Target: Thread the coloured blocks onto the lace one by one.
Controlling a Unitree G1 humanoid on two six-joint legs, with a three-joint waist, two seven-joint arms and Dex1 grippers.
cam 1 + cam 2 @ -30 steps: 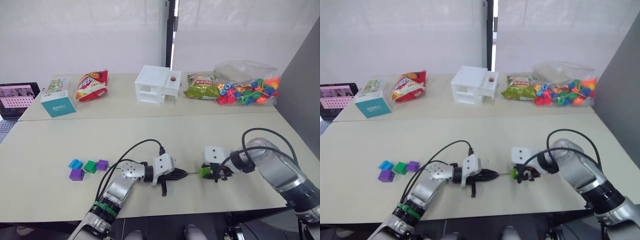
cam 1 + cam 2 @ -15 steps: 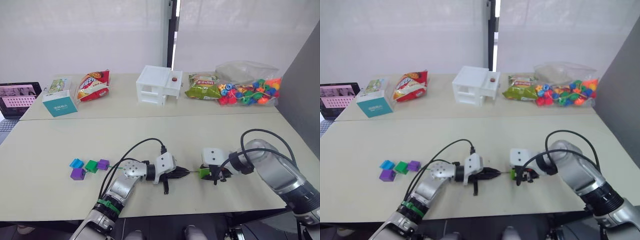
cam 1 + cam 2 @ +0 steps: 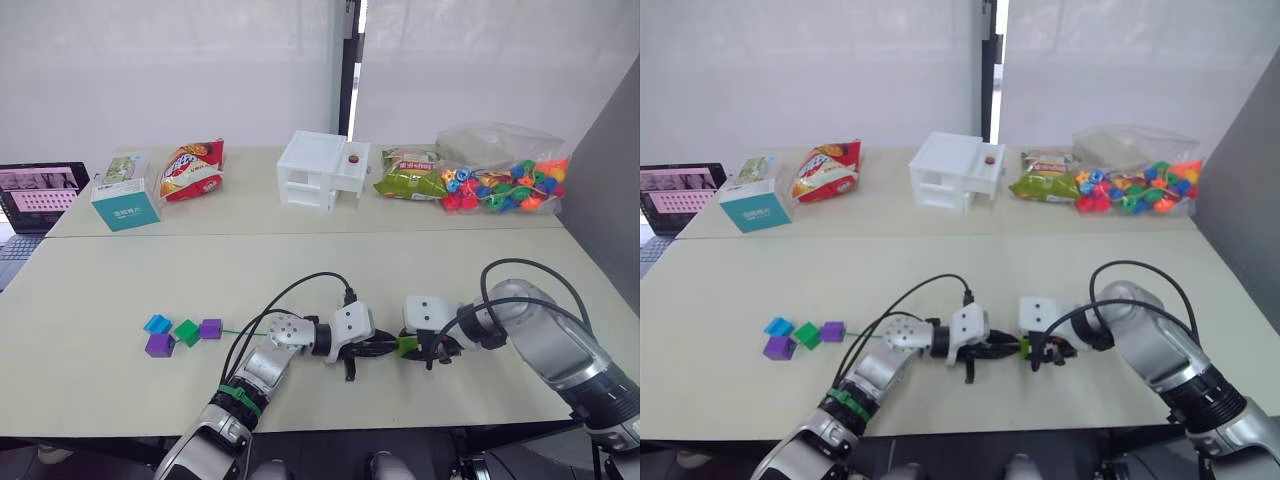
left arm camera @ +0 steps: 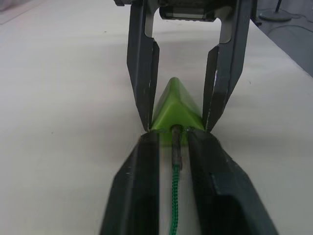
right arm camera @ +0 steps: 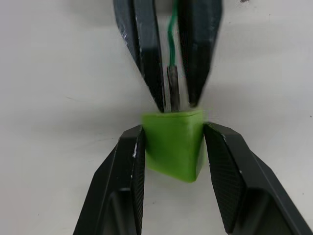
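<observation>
Currently on the fifth block: right gripper [image 5: 173, 147] clamps the light green cube [image 5: 173, 142] at lower centre of the head views, left gripper [image 4: 173, 139] is slightly open around the lace [image 4: 174, 205] just behind its dark tip [image 4: 176, 147], tip at the cube face. Next: push the tip straight through the hole. The other four cubes [image 3: 180, 333] sit lower left on the table [image 3: 120, 280], already threaded.

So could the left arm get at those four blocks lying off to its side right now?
Probably not yet. The left gripper is slightly open around the lace, tip at the light green block held by the right gripper. The table around the four blocks is otherwise free.
</observation>
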